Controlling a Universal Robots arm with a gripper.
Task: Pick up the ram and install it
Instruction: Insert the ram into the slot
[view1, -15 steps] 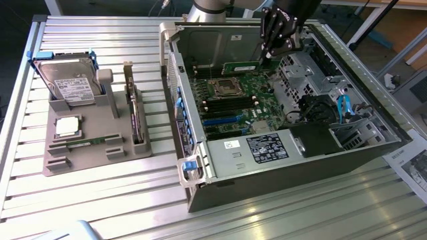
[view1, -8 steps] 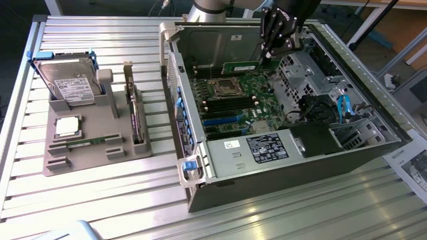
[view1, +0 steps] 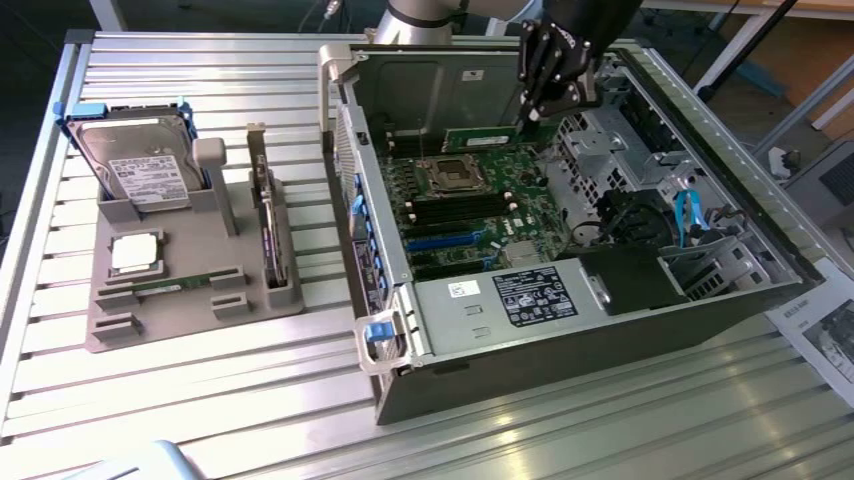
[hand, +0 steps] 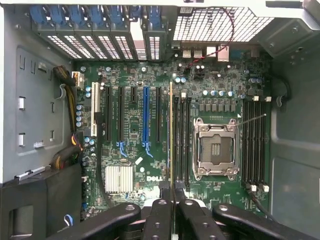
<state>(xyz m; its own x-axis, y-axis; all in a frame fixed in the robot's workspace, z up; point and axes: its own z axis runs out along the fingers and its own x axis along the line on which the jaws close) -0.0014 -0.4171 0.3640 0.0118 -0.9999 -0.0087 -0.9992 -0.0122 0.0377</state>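
Judging by the pose, the install step is taken to be in hand: the ram (view1: 478, 131) is held edge-down inside the open case (view1: 427, 85), above the motherboard (hand: 135, 100) and just beside the black memory slots (hand: 182, 140). Exact lining-up of strip and slot is called for before any pressing. The gripper (view1: 531, 118) is nearly closed, pinched on one end of the ram.

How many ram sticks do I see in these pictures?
2. One ram is held in the pincer over the motherboard; the second ram lies in the grey tray at the exterior view's left.
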